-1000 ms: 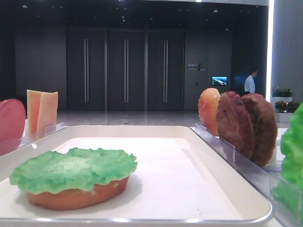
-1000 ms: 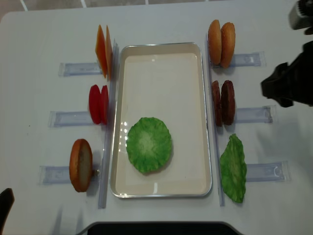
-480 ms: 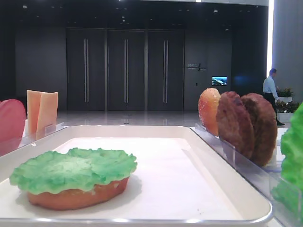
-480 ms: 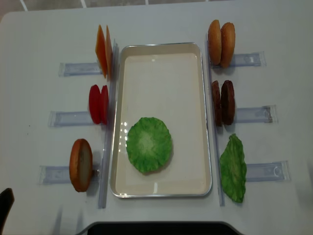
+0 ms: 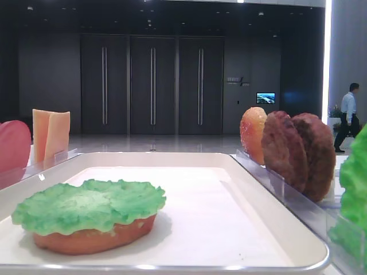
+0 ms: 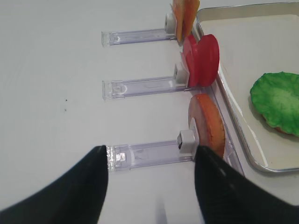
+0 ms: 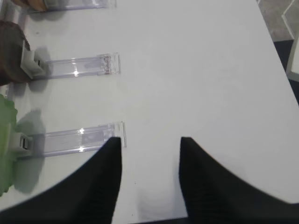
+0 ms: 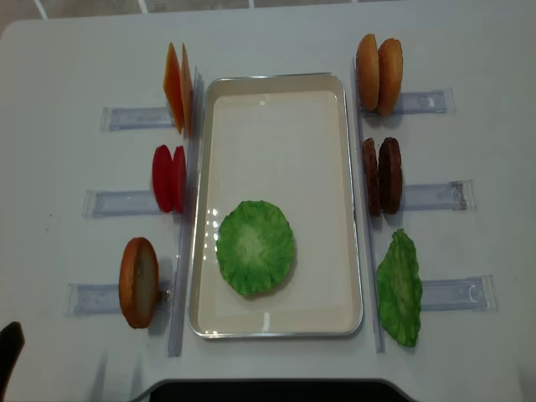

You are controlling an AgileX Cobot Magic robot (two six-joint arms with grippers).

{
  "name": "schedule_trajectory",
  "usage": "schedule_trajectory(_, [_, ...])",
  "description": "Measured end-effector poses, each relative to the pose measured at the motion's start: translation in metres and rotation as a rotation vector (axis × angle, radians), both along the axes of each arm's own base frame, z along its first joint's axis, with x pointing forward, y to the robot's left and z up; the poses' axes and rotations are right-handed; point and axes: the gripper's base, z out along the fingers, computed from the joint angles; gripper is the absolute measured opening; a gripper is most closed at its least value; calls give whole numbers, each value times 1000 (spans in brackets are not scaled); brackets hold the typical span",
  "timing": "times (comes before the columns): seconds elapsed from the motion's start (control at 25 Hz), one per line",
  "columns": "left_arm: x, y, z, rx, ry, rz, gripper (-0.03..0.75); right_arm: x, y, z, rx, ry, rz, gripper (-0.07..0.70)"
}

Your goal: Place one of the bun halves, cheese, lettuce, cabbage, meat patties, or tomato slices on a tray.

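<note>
On the left, the left tool (image 6: 149, 179) hangs spread over the white surface (image 8: 50, 151), just short of a bun half (image 6: 208, 123) standing on edge. Mid-tray (image 8: 276, 100), lettuce (image 8: 255, 246) lies flat on another bun. The right tool (image 7: 148, 175), jaws apart, grips nothing, near upright lettuce (image 7: 5, 149).

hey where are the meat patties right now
In the overhead view the meat patties stand on edge just right of the tray, between the bun halves above and the spare lettuce below.
</note>
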Motion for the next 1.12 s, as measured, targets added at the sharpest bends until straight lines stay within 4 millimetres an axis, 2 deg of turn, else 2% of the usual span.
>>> schedule_trajectory(0.2, [0, 0, 0, 0, 0, 0, 454, -6, -1, -19, 18, 9, -32, 283])
schedule_trajectory(0.32, [0, 0, 0, 0, 0, 0, 454, -11, 0, -23, 16, -49, -34, 279])
schedule_trajectory(0.6, [0, 0, 0, 0, 0, 0, 454, -32, 2, -24, 4, -209, -33, 276])
schedule_trajectory(1.12, [0, 0, 0, 0, 0, 0, 454, -34, 2, -24, 3, -221, -33, 276])
